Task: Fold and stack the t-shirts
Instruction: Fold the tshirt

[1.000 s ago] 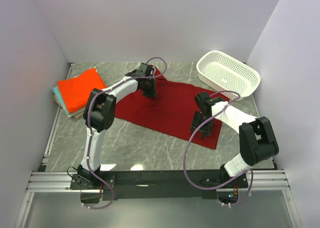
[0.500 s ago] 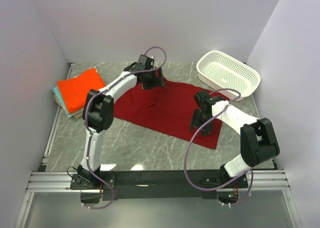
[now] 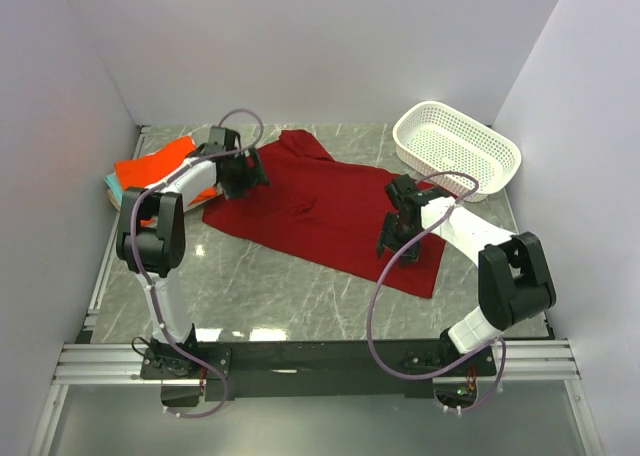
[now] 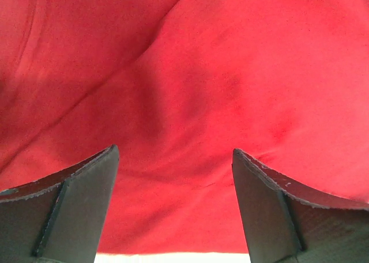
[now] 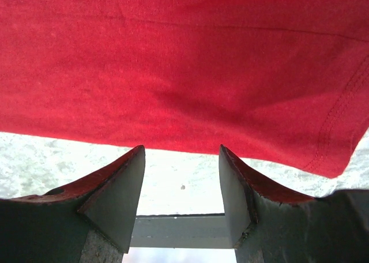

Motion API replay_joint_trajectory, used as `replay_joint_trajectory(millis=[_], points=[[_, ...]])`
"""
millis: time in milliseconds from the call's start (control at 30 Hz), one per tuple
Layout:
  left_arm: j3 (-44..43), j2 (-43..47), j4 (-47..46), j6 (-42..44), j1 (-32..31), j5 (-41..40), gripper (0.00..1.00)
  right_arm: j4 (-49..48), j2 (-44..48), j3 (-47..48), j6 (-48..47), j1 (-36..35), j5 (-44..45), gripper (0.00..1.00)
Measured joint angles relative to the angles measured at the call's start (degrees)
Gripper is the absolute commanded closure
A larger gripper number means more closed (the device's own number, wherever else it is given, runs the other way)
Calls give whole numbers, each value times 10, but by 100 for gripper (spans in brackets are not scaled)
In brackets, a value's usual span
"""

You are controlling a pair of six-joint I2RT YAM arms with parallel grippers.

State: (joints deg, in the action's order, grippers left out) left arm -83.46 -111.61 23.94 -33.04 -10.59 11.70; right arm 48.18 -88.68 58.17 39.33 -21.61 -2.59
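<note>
Sitting near spread crimson t-shirt (image 3: pixel 320 214), white perforated basket (image 3: pixel 456 152)

Marble table (image 3: pixel 285 298), crimson t-shirt (image 3: pixel 320 211), folded shirt stack (image 3: pixel 143 166), white basket (image 3: pixel 410 148)

The left gripper (image 4: pixel 174 153) has its jaws spread wide, nothing caught between them; its two dark fingers (image 4: pixel 81 205) rise from the lower corners, tips apart; beyond and around them the crimson t-shirt (image 4: pixel 219 90) fills nearly the whole view; a soft crease runs from above the gripper down towards its left finger; below the gap, a thin pale strip (image 4: pixel 173 257) shows at the cloth's edge.
</note>
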Motion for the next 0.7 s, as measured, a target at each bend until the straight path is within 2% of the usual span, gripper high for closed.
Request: replay_joint_trajectory(millis=[167, 400, 700], points=[[68, 0, 4, 9, 7, 0, 15, -11, -13, -8, 0, 0, 3, 39], [99, 9, -35, 9, 6, -2, 14, -24, -40, -51, 2, 0, 7, 39], [205, 73, -118, -7, 6, -13, 14, -26, -27, -82, 10, 0, 5, 39]])
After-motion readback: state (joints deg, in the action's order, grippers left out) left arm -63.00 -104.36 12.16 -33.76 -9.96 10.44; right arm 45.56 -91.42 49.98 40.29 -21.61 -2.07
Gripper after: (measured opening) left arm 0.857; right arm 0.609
